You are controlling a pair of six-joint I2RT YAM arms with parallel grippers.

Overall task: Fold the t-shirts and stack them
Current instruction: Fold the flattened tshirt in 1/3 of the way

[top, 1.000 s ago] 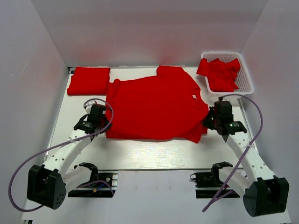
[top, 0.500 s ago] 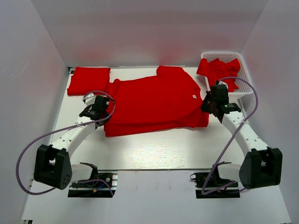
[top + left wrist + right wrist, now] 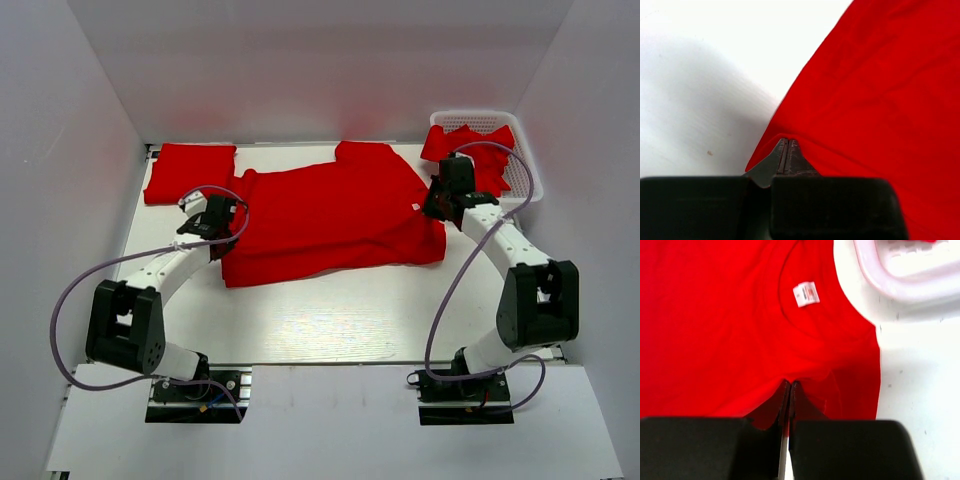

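I find the left end effector [image 3: 785,142] and right end effector [image 3: 790,384] each clenched on a pinch of the spread t-shirt [image 3: 330,215], at its hem end and shoulder end. I judge the cloth light, limp and sag-prone; paired edge pinches suit it. It lies mid-way across the surface [image 3: 320,320], long axis left-right, neck tag [image 3: 805,294] rightward. Beyond: a folded t-shirt [image 3: 190,172] far left, a basket [image 3: 530,180] of crumpled t-shirts [image 3: 470,150] far right.

Spread t-shirt [image 3: 330,215] on table [image 3: 330,320], centre. Folded t-shirt [image 3: 190,172] at far left, just beside its hem. Basket [image 3: 527,178] at far right, crumpled t-shirts [image 3: 495,160] in it. Left gripper [image 3: 222,218] at spread t-shirt's left edge, right gripper [image 3: 437,205] at its right edge
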